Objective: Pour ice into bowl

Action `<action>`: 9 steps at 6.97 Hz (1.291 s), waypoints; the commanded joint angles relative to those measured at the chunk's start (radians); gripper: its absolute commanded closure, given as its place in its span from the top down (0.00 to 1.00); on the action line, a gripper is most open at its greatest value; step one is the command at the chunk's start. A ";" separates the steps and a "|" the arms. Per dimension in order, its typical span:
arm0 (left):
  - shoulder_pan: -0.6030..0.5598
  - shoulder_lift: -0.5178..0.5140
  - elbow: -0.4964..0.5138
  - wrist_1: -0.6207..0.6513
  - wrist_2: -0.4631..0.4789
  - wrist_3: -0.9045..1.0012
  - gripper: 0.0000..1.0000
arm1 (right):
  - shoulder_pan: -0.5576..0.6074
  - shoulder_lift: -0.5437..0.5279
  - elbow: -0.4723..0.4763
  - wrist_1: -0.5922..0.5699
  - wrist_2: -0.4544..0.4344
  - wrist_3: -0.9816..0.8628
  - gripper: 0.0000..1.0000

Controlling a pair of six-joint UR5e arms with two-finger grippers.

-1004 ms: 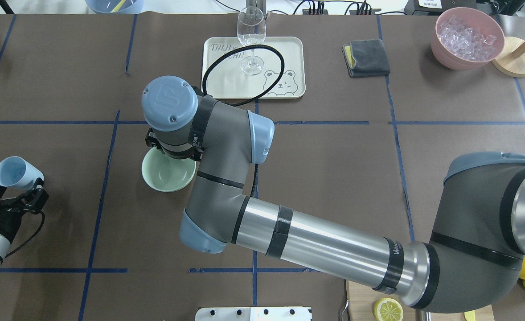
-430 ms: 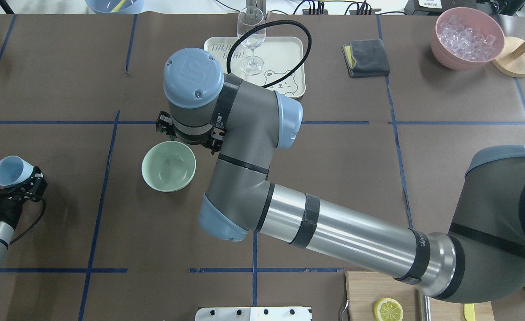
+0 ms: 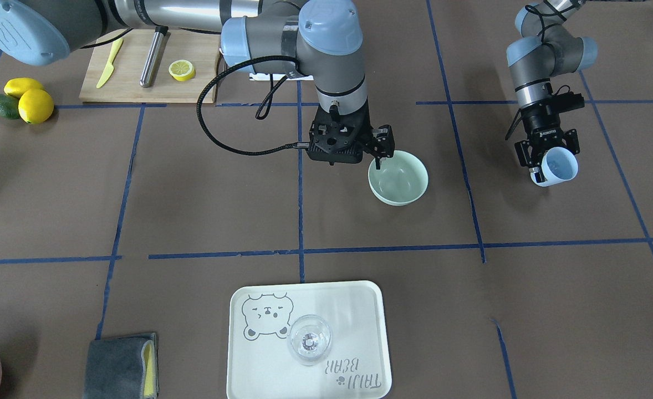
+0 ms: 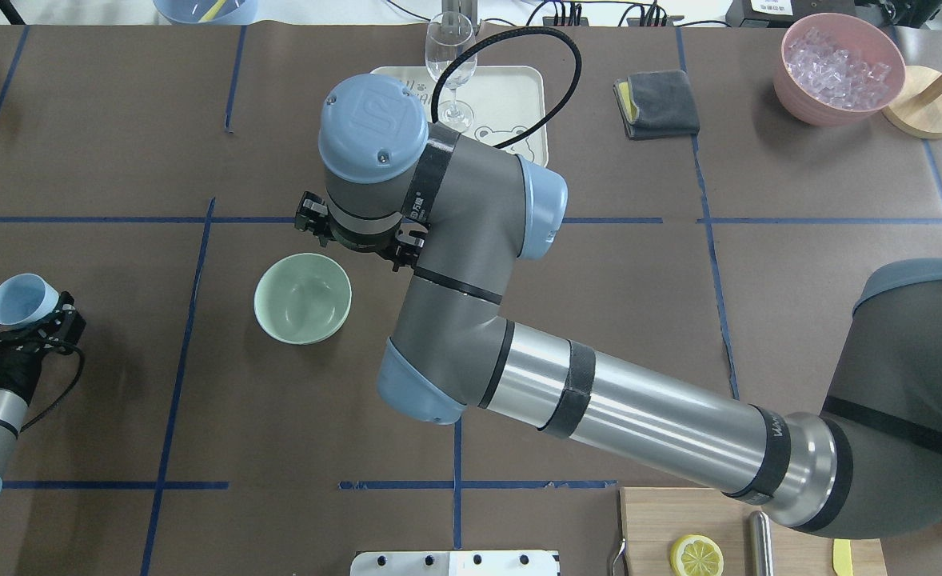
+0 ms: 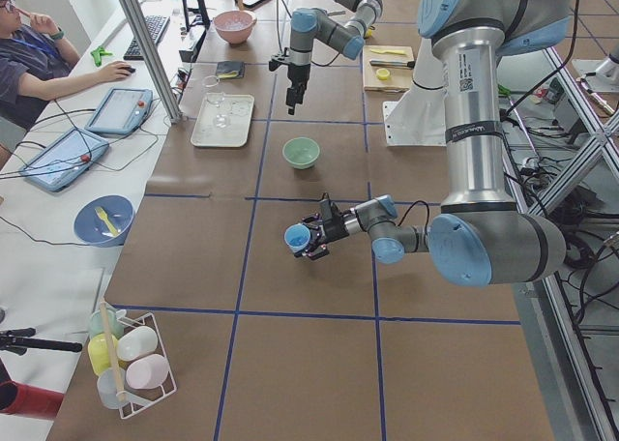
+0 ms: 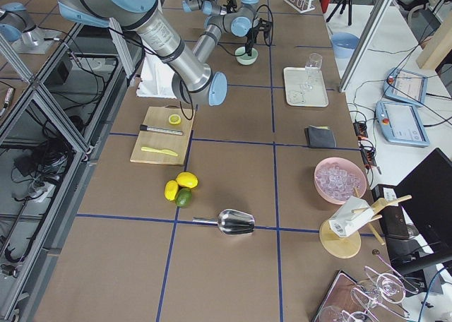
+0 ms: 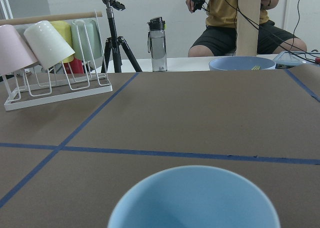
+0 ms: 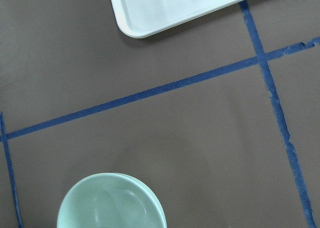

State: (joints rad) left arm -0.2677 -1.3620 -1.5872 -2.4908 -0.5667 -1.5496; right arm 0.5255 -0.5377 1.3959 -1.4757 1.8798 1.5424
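The mint-green bowl (image 4: 303, 298) stands upright on the brown table and looks empty; it also shows in the front view (image 3: 398, 178) and the right wrist view (image 8: 111, 203). My right gripper (image 3: 383, 151) hovers just beside the bowl's rim, pointing down, open and empty. My left gripper (image 4: 35, 324) is closing on a pale blue cup (image 4: 21, 298), standing upright on the table far to the left of the bowl; no ice shows inside the cup (image 7: 194, 200). The ice (image 4: 837, 62) lies heaped in a pink container at the far right corner.
A white bear tray (image 4: 511, 96) with a clear wine glass (image 4: 450, 56) stands behind the bowl. A grey cloth (image 4: 656, 102) lies to its right. A cutting board with a lemon half (image 4: 696, 554) and lemons (image 3: 27, 100) sit near the robot. A metal scoop (image 6: 235, 222) lies on the table.
My right arm has lifted off the bowl and moved slightly aside, leaving the bowl uncovered in place. My left gripper at the cup has drifted slightly forward.
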 commanded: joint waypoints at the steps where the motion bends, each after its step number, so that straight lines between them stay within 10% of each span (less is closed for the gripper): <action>1: -0.028 -0.006 -0.032 -0.011 -0.007 0.072 0.00 | 0.008 -0.004 0.003 0.000 0.002 -0.005 1.00; 3: -0.091 0.008 -0.175 -0.023 -0.007 0.287 0.00 | 0.016 -0.014 0.011 0.000 0.013 -0.005 1.00; 5: -0.096 -0.024 -0.224 -0.023 -0.010 0.441 0.00 | 0.021 -0.222 0.241 0.002 0.013 -0.048 1.00; 9: -0.088 -0.260 -0.202 -0.010 -0.065 0.621 0.00 | 0.037 -0.287 0.285 0.002 0.012 -0.074 1.00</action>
State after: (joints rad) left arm -0.3594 -1.5541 -1.8011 -2.5080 -0.6293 -0.9759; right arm 0.5580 -0.8086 1.6716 -1.4742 1.8900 1.4722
